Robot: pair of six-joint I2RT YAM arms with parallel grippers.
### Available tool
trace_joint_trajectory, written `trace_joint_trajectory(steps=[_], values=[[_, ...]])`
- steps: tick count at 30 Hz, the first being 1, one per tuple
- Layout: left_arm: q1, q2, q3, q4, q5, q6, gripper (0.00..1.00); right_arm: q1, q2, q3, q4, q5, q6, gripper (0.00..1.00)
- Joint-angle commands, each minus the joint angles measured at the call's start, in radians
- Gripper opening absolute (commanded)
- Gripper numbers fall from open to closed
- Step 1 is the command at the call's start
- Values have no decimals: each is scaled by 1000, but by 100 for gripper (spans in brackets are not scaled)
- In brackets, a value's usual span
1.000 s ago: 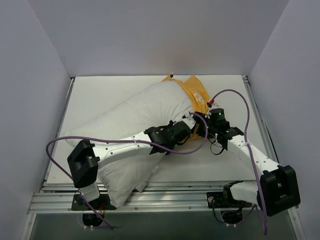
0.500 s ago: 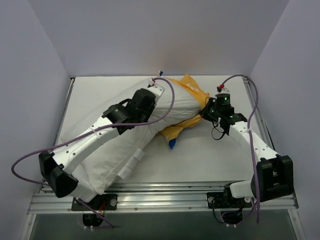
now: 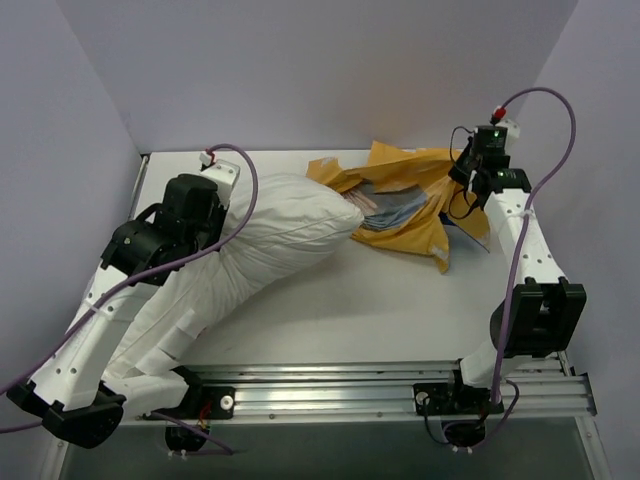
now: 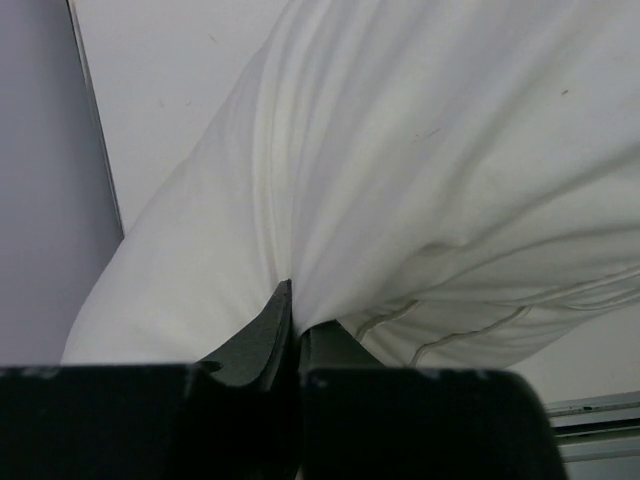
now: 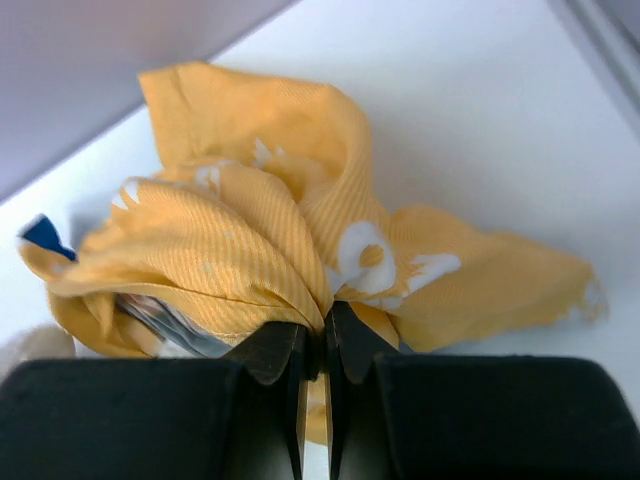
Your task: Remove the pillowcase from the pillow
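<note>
The plump white pillow (image 3: 270, 240) lies slantwise across the left half of the table, its far end just inside the mouth of the pillowcase (image 3: 415, 205). The pillowcase is a crumpled yellow-orange heap with white markings at the back right, some blue lining showing. My left gripper (image 4: 295, 320) is shut on a pinch of the pillow (image 4: 420, 180) near the back left. My right gripper (image 5: 325, 320) is shut on a gathered fold of the pillowcase (image 5: 250, 230), held up near the back right corner; in the top view that gripper (image 3: 462, 180) sits at the fabric's right end.
Grey walls close the table on the left, back and right. A metal rail (image 3: 350, 385) runs along the near edge, with both arm bases on it. Bare white tabletop (image 3: 380, 310) lies between the pillow and the right arm.
The left gripper has dragged the pillow to the back left while the right gripper has pulled the pillowcase to the back right. Most of the pillow is now out of the case.
</note>
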Motion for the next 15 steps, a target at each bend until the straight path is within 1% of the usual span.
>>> trace_joint_trajectory(steps=[1, 2, 3, 4, 6, 7, 8, 9, 10, 11, 12, 13, 14, 15], values=[[48, -24, 134, 136, -101, -16, 2, -16, 44, 194, -45, 91, -37, 0], [56, -8, 160, 136, -122, -19, 2, -17, 56, 236, -68, 107, -44, 0], [65, 9, 227, 127, -131, -24, 2, -22, 77, 279, -79, 123, -51, 0], [76, 47, 262, 121, -136, -28, 2, -27, 91, 370, -91, 143, -65, 0], [106, 88, 333, 123, -145, -30, 2, -34, 129, 469, -125, 142, -85, 0], [114, 134, 400, 127, -150, -28, 2, -36, 140, 515, -123, 128, -100, 0], [128, 165, 434, 132, -150, -22, 2, -36, 146, 587, -99, 63, -137, 0], [131, 196, 471, 133, -174, -22, 2, -34, 145, 610, -78, 20, -149, 0], [135, 264, 508, 133, -185, -27, 2, -33, 136, 623, -45, -19, -156, 0], [140, 300, 582, 130, -189, -40, 2, -28, 101, 605, 46, -107, -163, 0], [152, 331, 618, 130, -191, -53, 2, -25, 81, 585, 100, -158, -173, 0], [157, 393, 655, 130, -188, -69, 2, -15, 61, 565, 152, -207, -179, 0], [160, 423, 722, 129, -183, -100, 2, 4, 36, 551, 209, -261, -191, 0], [162, 447, 750, 127, -179, -114, 2, 30, 28, 543, 211, -363, -226, 0]])
